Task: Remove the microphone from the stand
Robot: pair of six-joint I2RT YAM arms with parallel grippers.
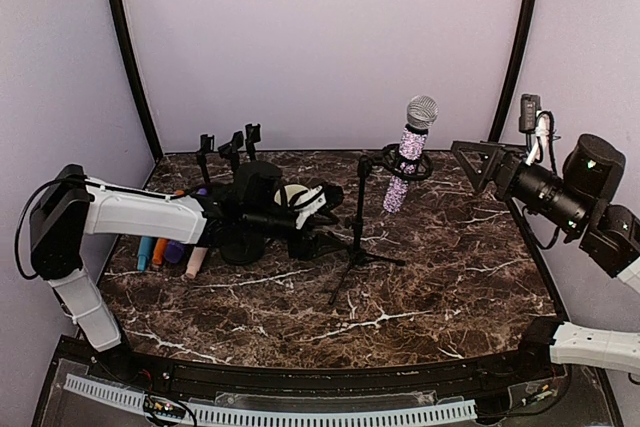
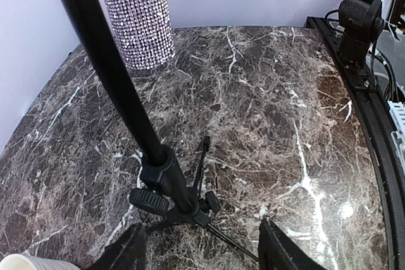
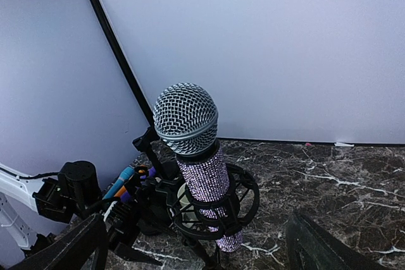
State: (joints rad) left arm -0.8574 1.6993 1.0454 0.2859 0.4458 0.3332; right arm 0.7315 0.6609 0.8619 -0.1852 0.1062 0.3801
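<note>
The microphone (image 1: 410, 152), with a sparkly lilac body and a silver mesh head, stands tilted in the black ring cradle (image 1: 405, 164) of a tripod stand (image 1: 360, 222). My left gripper (image 1: 335, 219) is low beside the stand's pole, open. In the left wrist view the pole (image 2: 107, 61) and its tripod hub (image 2: 168, 181) lie just ahead of the left gripper (image 2: 202, 252), untouched. My right gripper (image 1: 475, 162) hangs open to the right of the microphone, level with the cradle. The right wrist view has the microphone (image 3: 202, 169) centred ahead of the right gripper (image 3: 199, 251), a gap away.
Several coloured tubes (image 1: 165, 250) lie at the table's left edge. Small black clips (image 1: 230, 145) stand at the back left, with a black bulky object and a white cup (image 1: 295, 194) behind my left wrist. The right arm's base (image 2: 359, 23) stands at the table's side rail.
</note>
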